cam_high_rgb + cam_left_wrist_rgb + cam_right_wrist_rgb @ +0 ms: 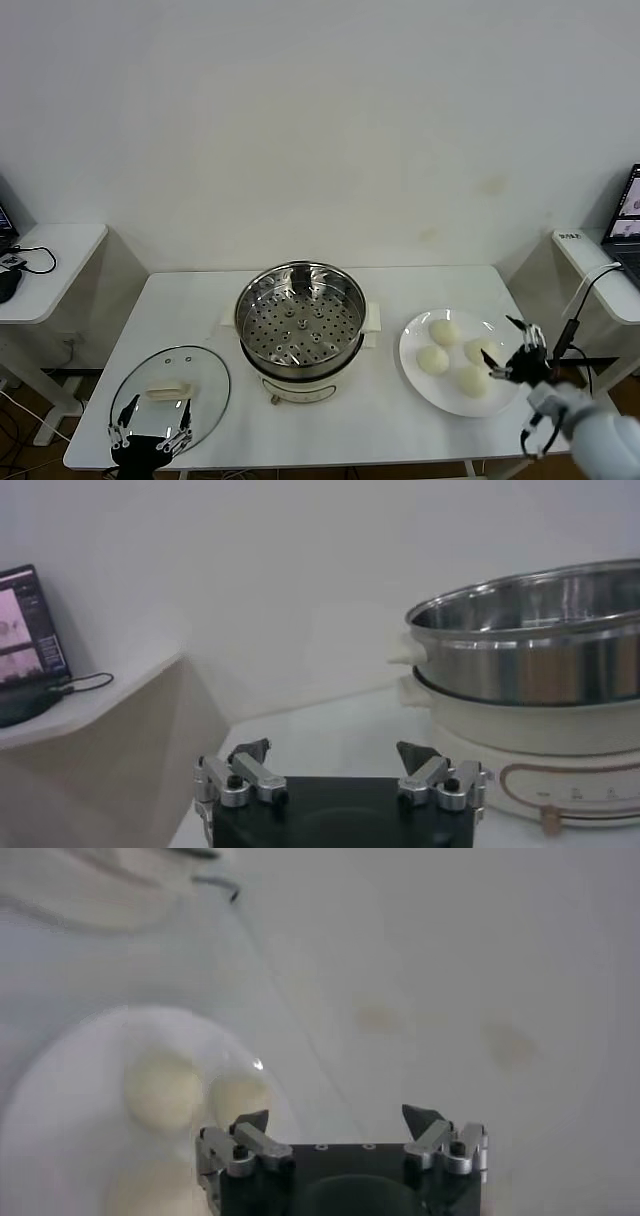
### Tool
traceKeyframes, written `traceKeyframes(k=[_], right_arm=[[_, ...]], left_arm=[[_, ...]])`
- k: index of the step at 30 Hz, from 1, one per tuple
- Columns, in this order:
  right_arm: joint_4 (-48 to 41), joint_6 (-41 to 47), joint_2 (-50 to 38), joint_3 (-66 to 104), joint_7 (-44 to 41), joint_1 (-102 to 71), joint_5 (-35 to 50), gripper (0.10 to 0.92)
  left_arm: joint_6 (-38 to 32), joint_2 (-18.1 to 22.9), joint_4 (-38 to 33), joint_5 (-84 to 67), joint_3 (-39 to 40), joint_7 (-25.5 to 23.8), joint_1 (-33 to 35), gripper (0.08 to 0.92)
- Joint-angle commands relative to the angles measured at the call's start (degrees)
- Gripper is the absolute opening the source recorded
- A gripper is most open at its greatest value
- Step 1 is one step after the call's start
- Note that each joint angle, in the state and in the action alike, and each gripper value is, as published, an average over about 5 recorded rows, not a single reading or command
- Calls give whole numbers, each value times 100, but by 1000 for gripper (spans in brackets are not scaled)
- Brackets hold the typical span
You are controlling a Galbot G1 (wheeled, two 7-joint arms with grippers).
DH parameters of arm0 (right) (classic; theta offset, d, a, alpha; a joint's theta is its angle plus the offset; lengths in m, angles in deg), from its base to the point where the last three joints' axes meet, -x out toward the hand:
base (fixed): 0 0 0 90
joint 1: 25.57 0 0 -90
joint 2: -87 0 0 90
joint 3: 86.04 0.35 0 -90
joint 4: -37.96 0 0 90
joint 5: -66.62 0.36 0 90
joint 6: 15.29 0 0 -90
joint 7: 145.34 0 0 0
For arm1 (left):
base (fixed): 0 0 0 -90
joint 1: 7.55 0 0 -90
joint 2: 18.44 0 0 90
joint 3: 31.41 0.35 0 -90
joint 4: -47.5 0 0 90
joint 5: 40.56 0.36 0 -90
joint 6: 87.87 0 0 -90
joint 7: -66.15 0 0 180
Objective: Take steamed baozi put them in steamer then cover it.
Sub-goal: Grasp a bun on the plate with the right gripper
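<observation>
On the flat white plate (412,345) at table right, we see four pale round dough buns (442,331): soft, light, likely dentable; we would pinch gently across the sides. Right gripper (512,352) hovers at the plate's edge, jaws wide, empty. Left gripper (150,420) idles spread over the clear glass lid (205,378); shiny perforated steel steamer (300,312) sits empty.
</observation>
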Motion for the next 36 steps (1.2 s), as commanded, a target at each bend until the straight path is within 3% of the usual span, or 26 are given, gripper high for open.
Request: traceKeyframes(k=[1, 8, 15, 36], right_arm=[[-1103, 97, -1821, -1644, -1540, 2259, -345, 823], [-1901, 122, -2198, -4947, -2539, 5458, 460, 823], [-2617, -10, -1878, -6718, -3118, 6819, 606, 823], [-4549, -374, 288, -7413, -3398, 7358, 533, 823]], left_arm=[[69, 15, -31, 141, -34, -7, -1, 823], [81, 37, -52, 142, -173, 5, 72, 823], [129, 57, -117, 148, -198, -3, 56, 823], [212, 92, -121, 180, -349, -72, 41, 823]])
